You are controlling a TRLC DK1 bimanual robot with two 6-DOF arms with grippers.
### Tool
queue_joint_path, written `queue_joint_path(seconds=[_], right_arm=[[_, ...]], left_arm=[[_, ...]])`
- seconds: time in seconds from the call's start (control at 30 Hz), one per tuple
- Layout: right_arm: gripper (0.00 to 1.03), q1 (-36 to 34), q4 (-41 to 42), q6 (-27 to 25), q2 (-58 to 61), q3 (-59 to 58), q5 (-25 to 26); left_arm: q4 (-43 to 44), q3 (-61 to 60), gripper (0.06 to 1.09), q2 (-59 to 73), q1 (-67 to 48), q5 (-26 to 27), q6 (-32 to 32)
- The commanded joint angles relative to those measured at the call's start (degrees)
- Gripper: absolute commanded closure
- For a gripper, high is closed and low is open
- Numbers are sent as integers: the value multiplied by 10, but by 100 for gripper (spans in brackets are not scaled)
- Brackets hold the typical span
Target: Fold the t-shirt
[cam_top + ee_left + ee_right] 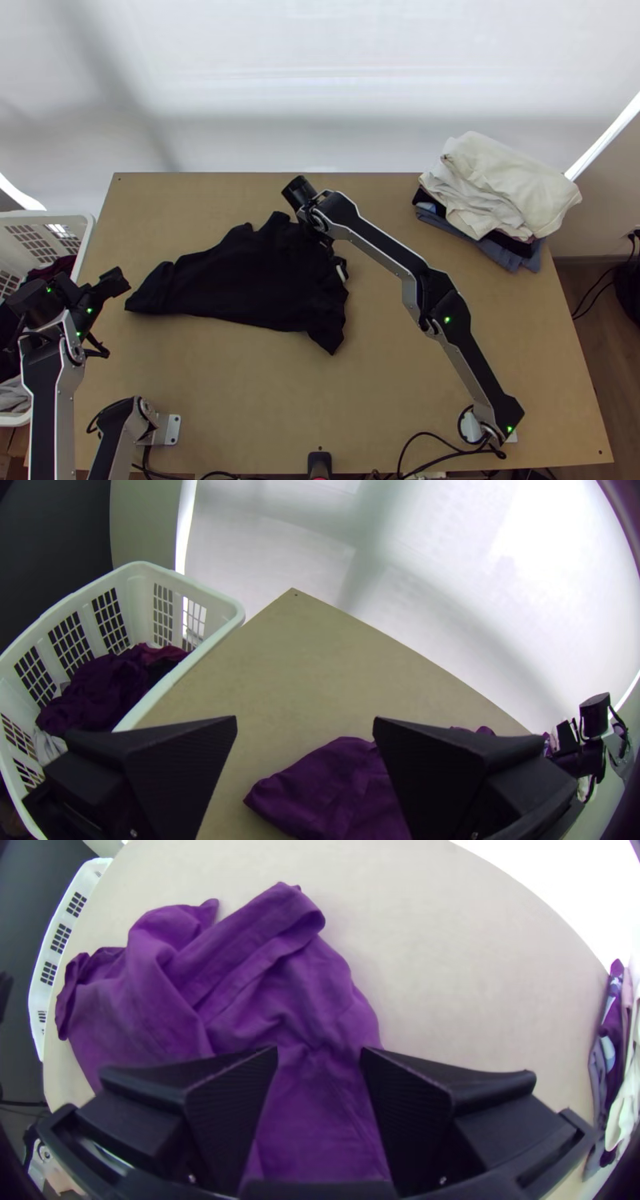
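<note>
The dark t-shirt (248, 280) lies bunched and rumpled on the table (416, 384), left of centre.

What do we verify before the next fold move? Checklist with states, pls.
- Left gripper open: ok
- Right gripper open: ok
- Shirt wholly on the table: ok
- Shirt spread flat: not ok, bunched and creased
- Shirt apart from the clothes stack: ok
- Right fingers touching cloth: cannot tell
</note>
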Motion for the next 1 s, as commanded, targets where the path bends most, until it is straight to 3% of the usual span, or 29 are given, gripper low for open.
queue_joint_path(seconds=[0.0,0.43,0.47,0.53,0.63,0.7,0.8,0.97], right_arm=[[45,4,6,-6,30,15,-3],[51,5,10,-9,46,15,0],[53,5,11,-9,46,15,0],[73,4,19,-9,46,15,1],[81,4,19,-12,42,13,2],[97,2,19,-16,35,12,2],[100,-4,16,-16,23,7,3],[100,-18,5,-17,1,-2,4]], left_arm=[[-3,5,10,-1,0,5,-1],[-2,6,9,1,3,5,1],[-2,7,9,1,3,5,1],[-2,7,9,2,3,5,1],[-2,10,9,3,4,5,1],[-2,13,10,6,4,5,1],[-9,23,10,19,2,5,2],[-96,109,10,94,-23,9,12]])
